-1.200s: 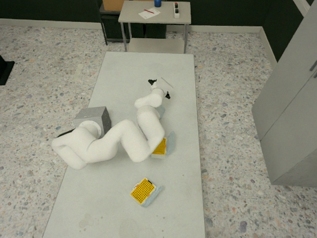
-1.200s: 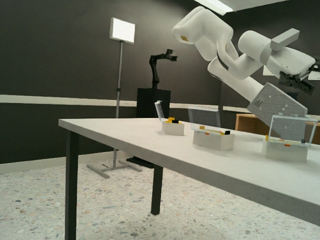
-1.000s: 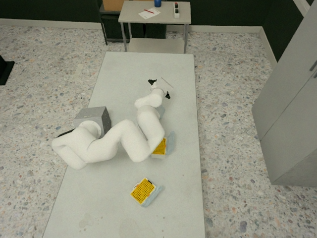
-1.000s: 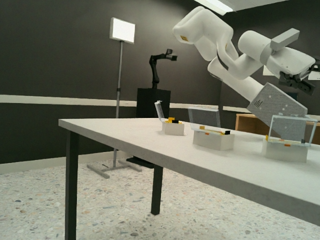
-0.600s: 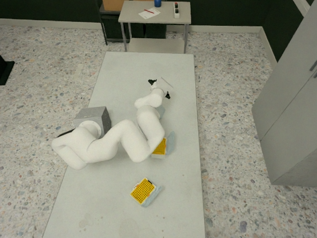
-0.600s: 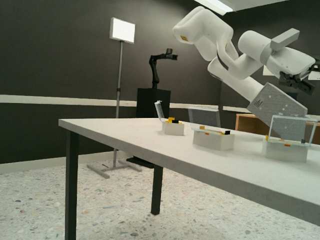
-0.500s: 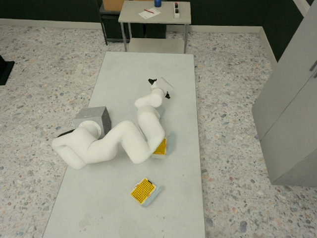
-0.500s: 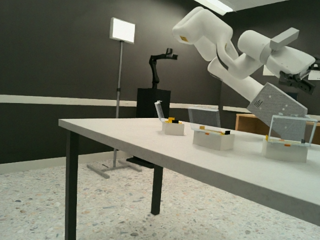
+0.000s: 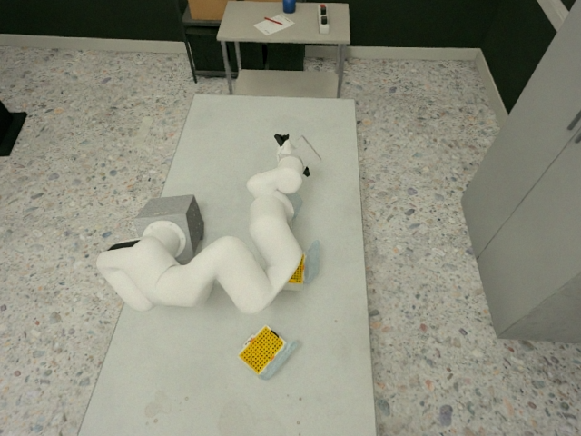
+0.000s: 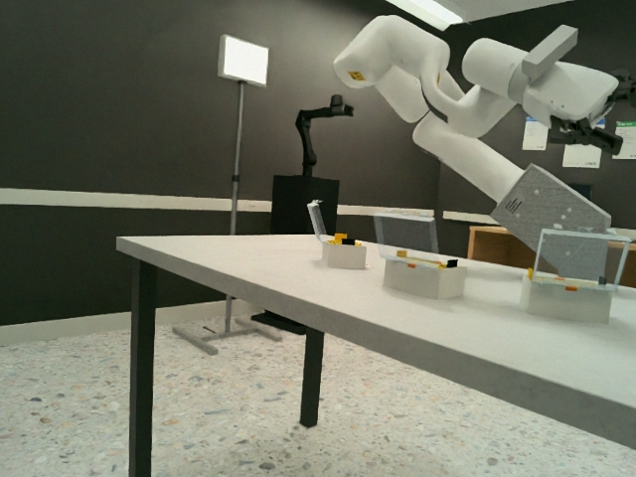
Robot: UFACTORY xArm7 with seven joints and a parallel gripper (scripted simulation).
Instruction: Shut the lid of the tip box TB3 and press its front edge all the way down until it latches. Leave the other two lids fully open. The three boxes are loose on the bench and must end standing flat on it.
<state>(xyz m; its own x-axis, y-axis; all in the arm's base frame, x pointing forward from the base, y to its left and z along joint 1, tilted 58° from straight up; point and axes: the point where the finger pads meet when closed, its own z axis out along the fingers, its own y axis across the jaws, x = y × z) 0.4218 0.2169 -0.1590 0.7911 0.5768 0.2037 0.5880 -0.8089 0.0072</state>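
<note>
Three white tip boxes with yellow racks stand on the bench (image 9: 220,135) (image 10: 221,253), all with clear lids raised. I cannot read their labels. The near box (image 9: 260,350) (image 10: 344,254) stands free. The middle box (image 9: 297,272) (image 10: 423,279) is mostly hidden under my arm in the top view. Of the far box (image 10: 564,302), only the lid (image 10: 580,256) shows from above. My gripper (image 9: 294,155) (image 10: 611,115) is open and empty. It hangs well above the far box, clear of its lid.
The arm's grey base block (image 9: 171,218) (image 10: 550,210) sits at the bench's left edge. A small side table (image 9: 281,23) stands beyond the far end. A grey cabinet (image 9: 530,187) stands to the right. A lamp stand (image 10: 235,169) and a black arm (image 10: 308,138) stand behind the bench.
</note>
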